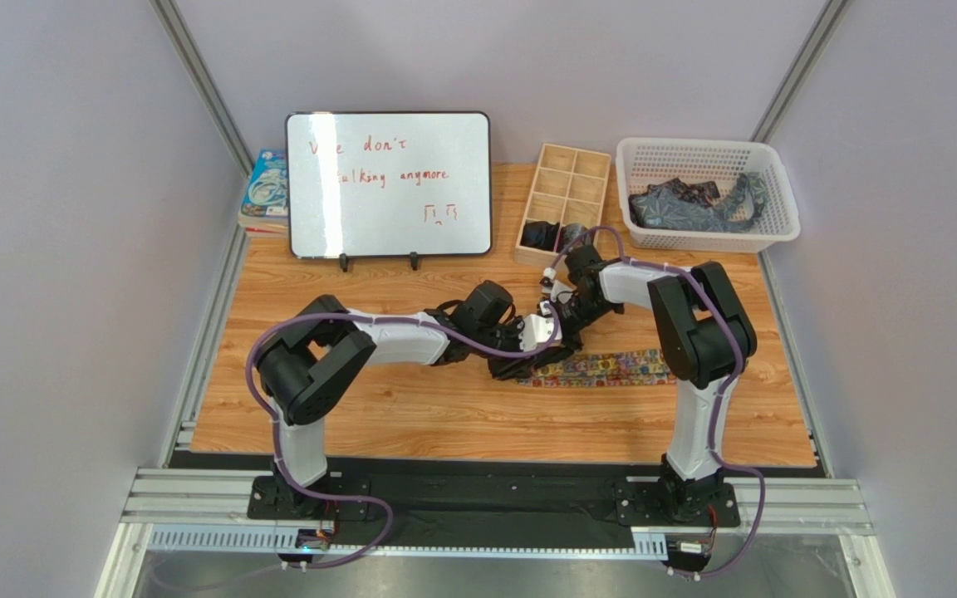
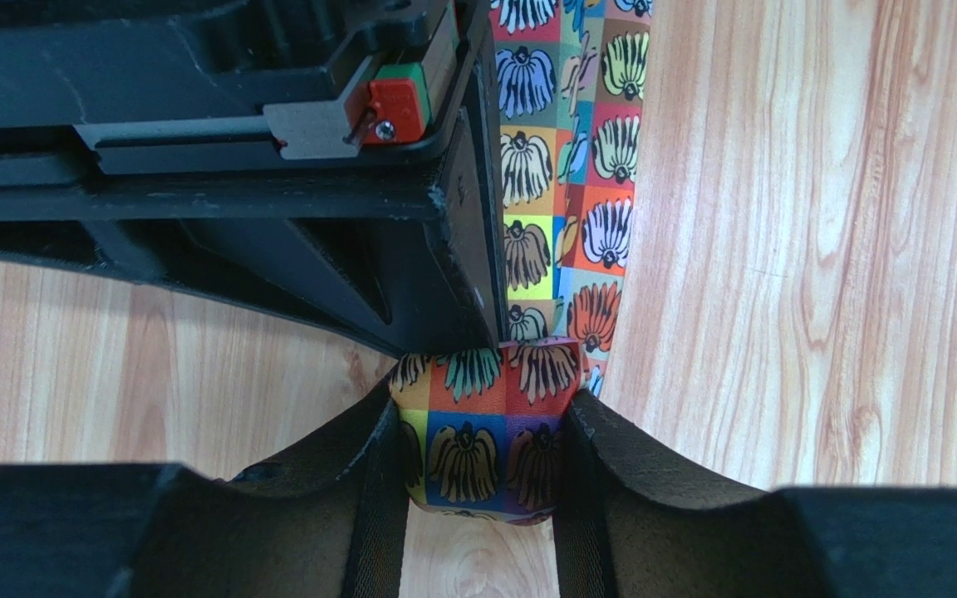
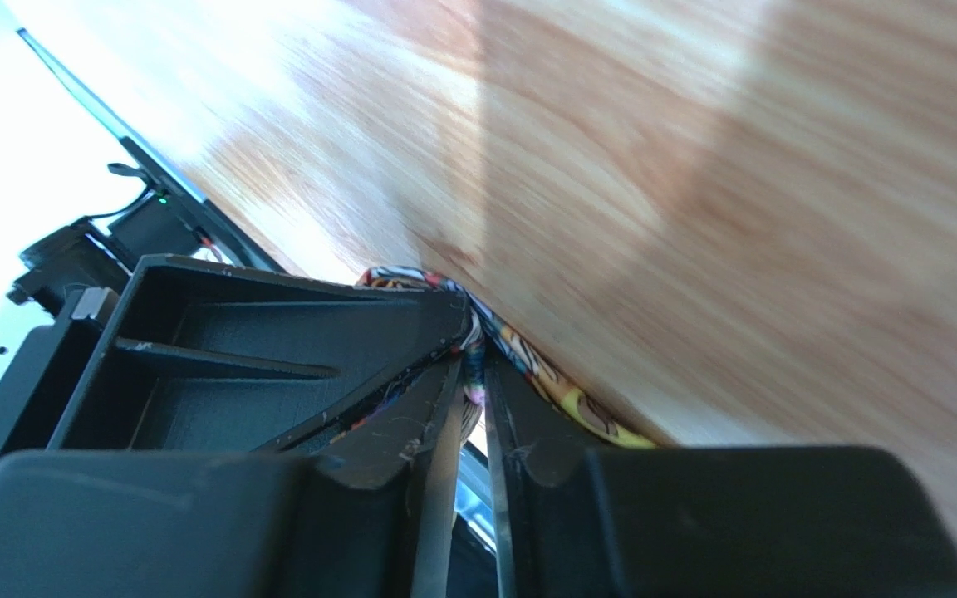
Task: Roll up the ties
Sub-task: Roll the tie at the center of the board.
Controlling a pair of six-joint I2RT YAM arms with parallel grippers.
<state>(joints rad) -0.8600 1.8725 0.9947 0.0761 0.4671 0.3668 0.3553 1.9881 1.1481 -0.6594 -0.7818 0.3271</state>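
- Top external view: the wooden table (image 1: 384,411) is carrying the multicoloured tie (image 1: 615,366), which is lying flat at centre-right with its left end under both grippers.
- Both arms are reaching inward with elbows raised, and their wrists are meeting over that end. The left gripper (image 1: 529,336) is coming from the left and the right gripper (image 1: 561,312) from the far right.
- Dark ties (image 1: 696,206) are sitting in the white basket (image 1: 708,147).
- Judgement: rolling is only beginning, as most of the length is not yet rolled.
- Left wrist view: the left gripper (image 2: 481,405) is clamping the small rolled end (image 2: 484,430) between both fingers.
- Right wrist view: the right gripper (image 3: 471,374) is standing nearly closed with fabric at its tips. I cannot tell whether it is pinching.
- Next move, judged: turning the coil along the flat length while keeping it tight and its edges aligned.
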